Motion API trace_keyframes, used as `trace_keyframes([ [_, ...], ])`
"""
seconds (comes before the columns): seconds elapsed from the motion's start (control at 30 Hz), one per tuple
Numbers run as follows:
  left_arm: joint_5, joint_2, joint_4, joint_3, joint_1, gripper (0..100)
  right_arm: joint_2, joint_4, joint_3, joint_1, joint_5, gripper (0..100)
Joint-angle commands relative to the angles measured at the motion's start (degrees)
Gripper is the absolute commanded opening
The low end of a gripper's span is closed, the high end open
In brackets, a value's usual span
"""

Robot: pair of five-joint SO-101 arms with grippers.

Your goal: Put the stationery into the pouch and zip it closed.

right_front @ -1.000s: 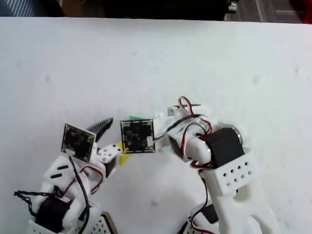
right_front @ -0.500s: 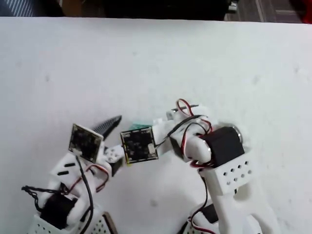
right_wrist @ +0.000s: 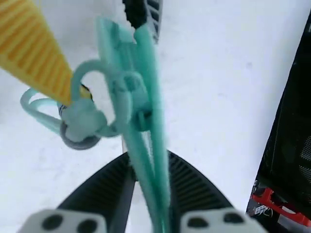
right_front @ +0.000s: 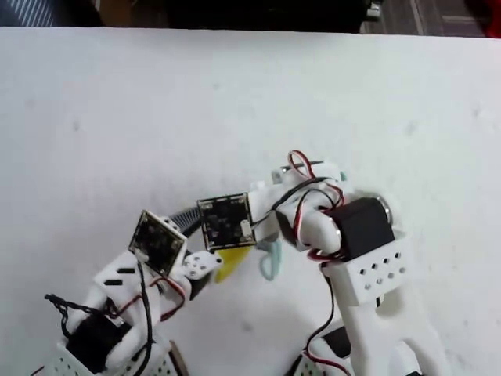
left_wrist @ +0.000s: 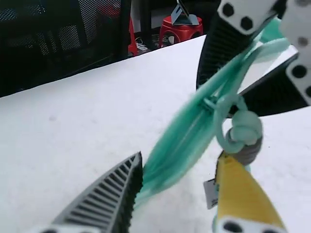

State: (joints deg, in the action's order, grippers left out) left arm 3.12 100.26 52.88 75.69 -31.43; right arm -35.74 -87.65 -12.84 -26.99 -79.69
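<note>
Zipping step, it seems: right gripper [right_wrist: 148,160] clamps the pouch [right_wrist: 146,73]; left gripper [left_wrist: 180,158] (jaws apart) must pinch the zip pull [left_wrist: 243,132].

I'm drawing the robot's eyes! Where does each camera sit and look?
High: above the white table, facing down on left arm and right arm.
Left wrist: on that arm, facing along the left gripper at the teal fabric pouch.
Right wrist: on that arm, facing along the right gripper, clamped on the pouch.
Shared: the pouch, both grippers.
</note>
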Motion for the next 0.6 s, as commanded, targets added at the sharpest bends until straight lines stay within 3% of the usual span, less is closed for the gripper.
trace_keyframes([
  [0.0,-0.5,-0.3,-0.2,-1.1,-2.8,19,0.2,4.8,1.2,-0.4,7.4,2.1],
  [0.2,-4.1,-0.3,-2.0,-0.7,-2.8,2,-0.3,4.7,1.2,-0.3,11.3,2.4],
  [0.43,-4.5,-0.3,-2.2,-0.9,-2.8,2,-0.4,2.1,1.3,-0.3,11.7,21.0],
  [0.57,-4.5,-0.3,-2.2,-0.9,-2.9,2,-0.6,2.3,1.8,-0.8,15.6,22.9],
])
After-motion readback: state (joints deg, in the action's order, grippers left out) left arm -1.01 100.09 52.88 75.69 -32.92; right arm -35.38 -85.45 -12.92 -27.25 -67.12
